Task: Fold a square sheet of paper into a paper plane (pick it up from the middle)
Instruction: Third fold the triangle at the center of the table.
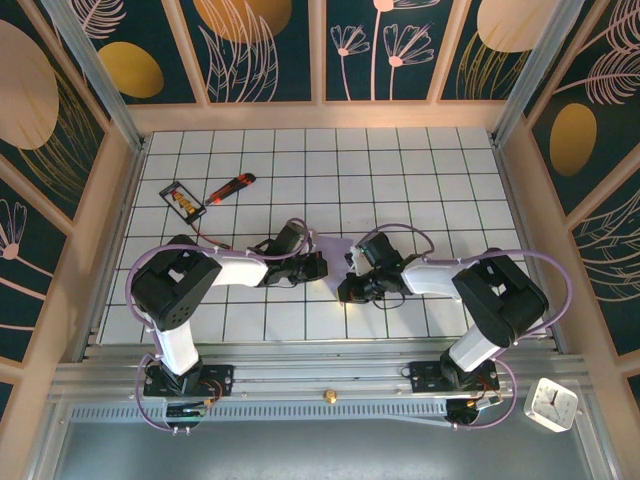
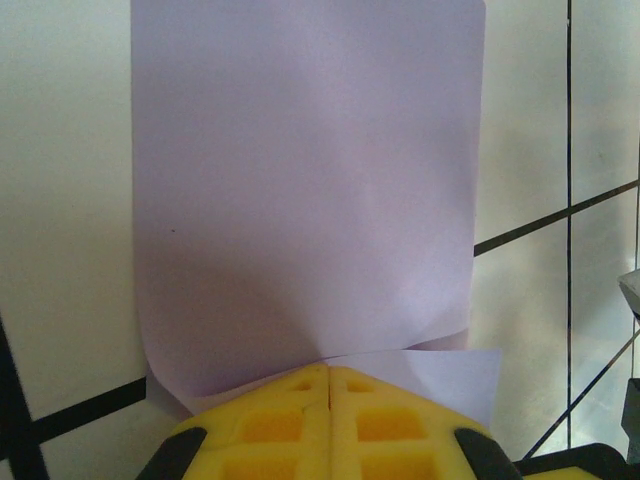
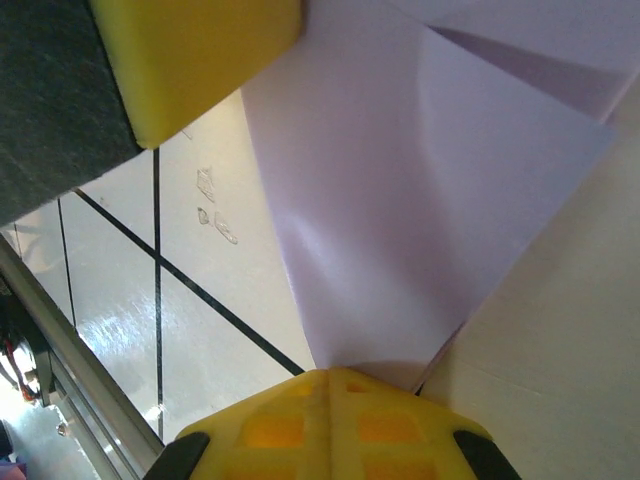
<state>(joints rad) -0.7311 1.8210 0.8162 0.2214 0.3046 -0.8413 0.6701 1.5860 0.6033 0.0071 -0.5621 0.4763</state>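
Pinching the sheet of paper [image 2: 300, 200] from both sides

My left pincer [image 2: 330, 372] was clenched on the sheet's near edge, the lavender paper bowing limply over the table [image 2: 60, 150]. My right pincer [image 3: 325, 375] was clamped on a creased corner. Light, floppy and easily torn, it wanted edge grips and gentle, even tension, I judged.

Arms bend low and inward — left hand [image 2: 330, 385] and right hand [image 3: 325, 385] nearly meet, both clamped tight.
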